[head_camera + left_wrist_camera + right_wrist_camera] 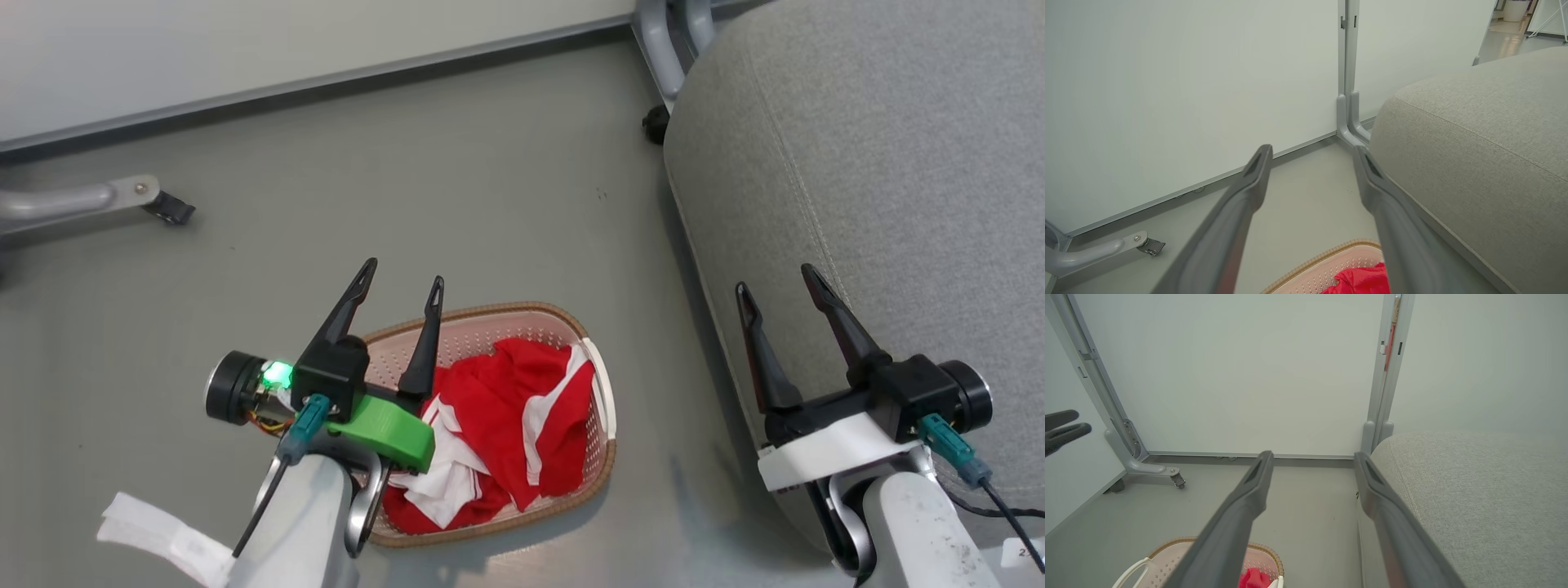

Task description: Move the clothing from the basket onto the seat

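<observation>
Red clothing (506, 425) with white stripes lies crumpled in the cream basket (602, 384) with a brown rim, standing on the grey floor. My left gripper (404, 282) hangs above the basket's left end, open and empty. The light grey seat (882, 163) rises at the right. My right gripper (775, 286) stands open and empty over the seat's left edge. In the left wrist view the open left gripper (1312, 153) points toward the wall, with the basket (1327, 265), the clothing (1359, 279) and the seat (1486, 139) below. The right wrist view shows the open right gripper (1312, 457), basket (1167, 555) and seat (1474, 490).
A white wall panel (245, 49) runs along the back. A grey castor leg (98, 200) lies on the floor at the left, and another grey frame post (665, 41) stands beside the seat's far corner. Bare floor (490, 188) lies between basket and wall.
</observation>
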